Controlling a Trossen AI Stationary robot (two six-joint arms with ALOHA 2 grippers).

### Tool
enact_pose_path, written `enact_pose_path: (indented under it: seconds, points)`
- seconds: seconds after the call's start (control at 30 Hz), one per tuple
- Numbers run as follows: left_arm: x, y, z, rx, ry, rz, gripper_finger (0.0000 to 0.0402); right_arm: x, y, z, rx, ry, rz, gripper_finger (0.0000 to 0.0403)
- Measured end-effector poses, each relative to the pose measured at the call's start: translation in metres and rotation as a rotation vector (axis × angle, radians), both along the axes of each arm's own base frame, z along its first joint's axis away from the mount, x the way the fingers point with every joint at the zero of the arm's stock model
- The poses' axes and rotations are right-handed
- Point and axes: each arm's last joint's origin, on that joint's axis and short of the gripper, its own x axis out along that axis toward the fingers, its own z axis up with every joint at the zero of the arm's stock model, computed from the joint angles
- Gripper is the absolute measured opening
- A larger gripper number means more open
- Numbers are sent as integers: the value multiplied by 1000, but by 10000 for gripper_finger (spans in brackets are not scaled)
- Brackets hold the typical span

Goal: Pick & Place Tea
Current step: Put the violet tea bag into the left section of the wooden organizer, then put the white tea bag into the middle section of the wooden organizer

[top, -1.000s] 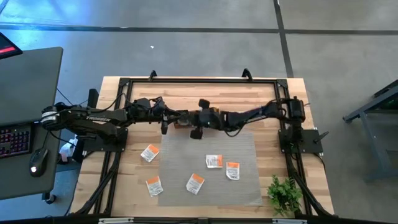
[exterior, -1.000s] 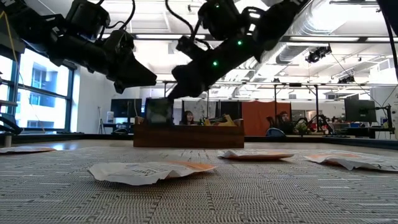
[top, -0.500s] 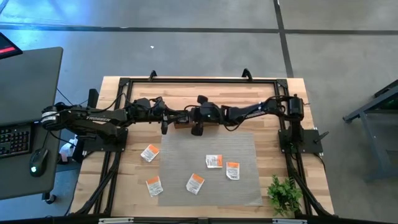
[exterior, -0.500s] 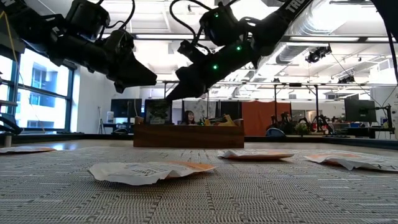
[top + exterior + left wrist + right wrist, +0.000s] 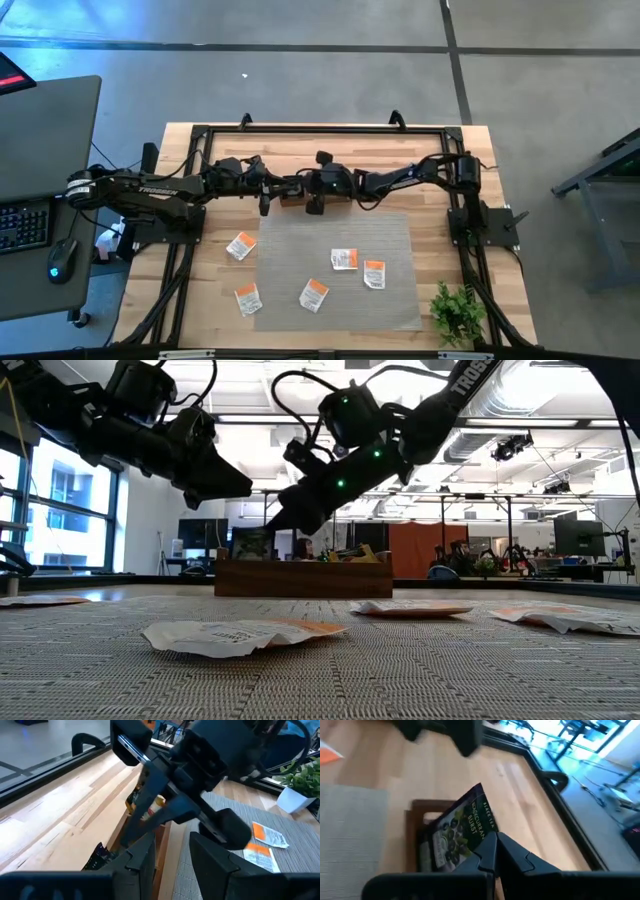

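My right gripper (image 5: 313, 206) hangs over the brown wooden box (image 5: 300, 577) at the back of the mat, shut on a black tea sachet (image 5: 460, 832) labelled Blackcurrant Burst. In the low view this sachet (image 5: 252, 543) hangs upright just above the box's left end. My left gripper (image 5: 265, 203) waits close beside the box's left side, open, with nothing between its fingers (image 5: 141, 861). Several white-and-orange tea sachets lie flat on the grey mat (image 5: 390, 235), among them one (image 5: 344, 259) in the middle and one (image 5: 314, 294) nearer the front.
Inside the box, a few sachets (image 5: 156, 804) stand on edge. One more sachet (image 5: 241, 245) lies at the mat's left edge. A small potted plant (image 5: 458, 312) stands at the front right corner. A black frame (image 5: 320, 129) borders the wooden table.
The right arm has drawn slightly back over the box with the black sachet in its grip. The left arm has stayed still.
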Motion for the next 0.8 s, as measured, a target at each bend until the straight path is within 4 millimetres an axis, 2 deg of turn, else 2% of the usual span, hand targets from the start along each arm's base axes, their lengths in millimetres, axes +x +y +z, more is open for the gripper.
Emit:
enact_pose_path:
  seconds: [0.2,0.43,0.57,0.8]
  points:
    - [0,0,0,0,0,0,120,0,5,-2,27,14,64,34]
    - [0,0,0,-1,0,-3,120,0,7,1,12,8,37,86]
    - [0,0,0,-1,0,-3,120,-2,18,20,6,-45,7,108]
    - [0,0,0,-3,5,-5,120,-17,63,57,38,-11,145,118]
